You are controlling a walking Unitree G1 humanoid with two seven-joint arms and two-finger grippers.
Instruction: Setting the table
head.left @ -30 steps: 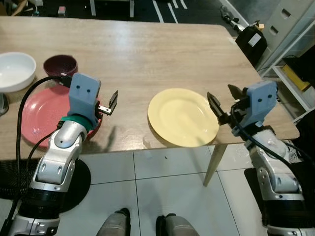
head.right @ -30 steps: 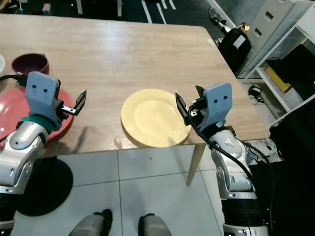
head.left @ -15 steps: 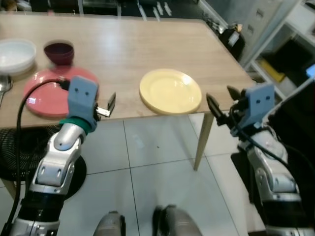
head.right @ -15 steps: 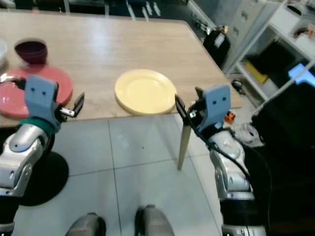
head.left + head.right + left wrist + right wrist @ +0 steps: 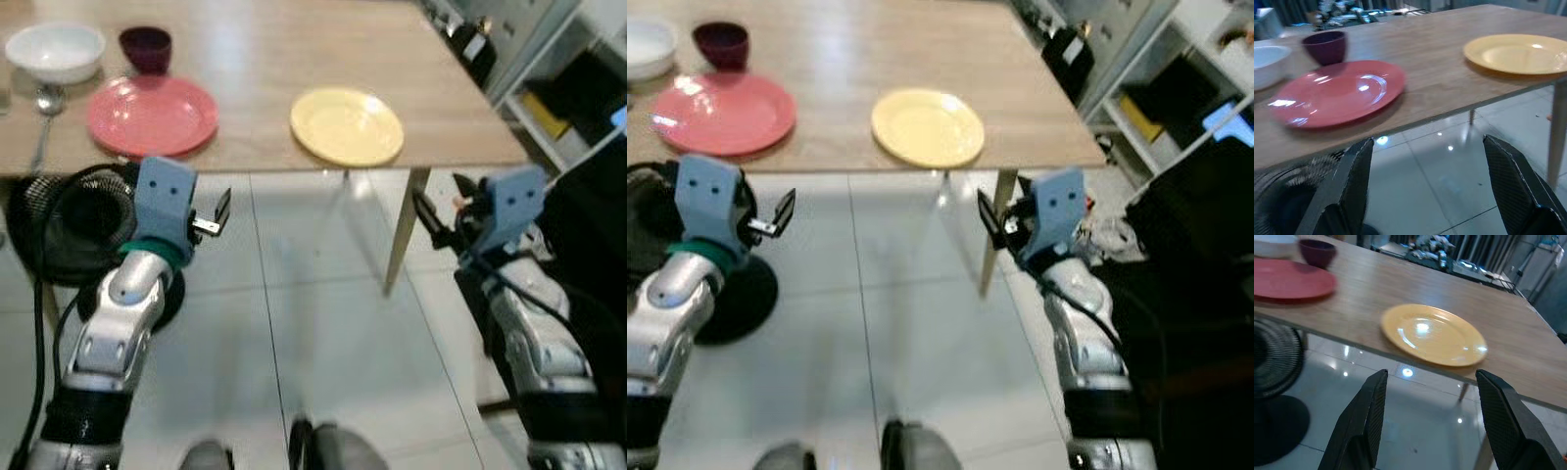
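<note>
Yellow plate (image 5: 347, 125) sits near the wooden table's (image 5: 255, 49) front edge, over pale tiled floor (image 5: 323, 323). Both empty grippers, left (image 5: 217, 211) and right (image 5: 436, 223), hang spread. What looks like a spoon (image 5: 44, 132) lies beside the red plate (image 5: 152, 114).

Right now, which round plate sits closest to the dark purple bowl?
The round red plate: the dark purple bowl stands just behind it, while the round yellow plate lies apart, nearer the table's corner.
</note>
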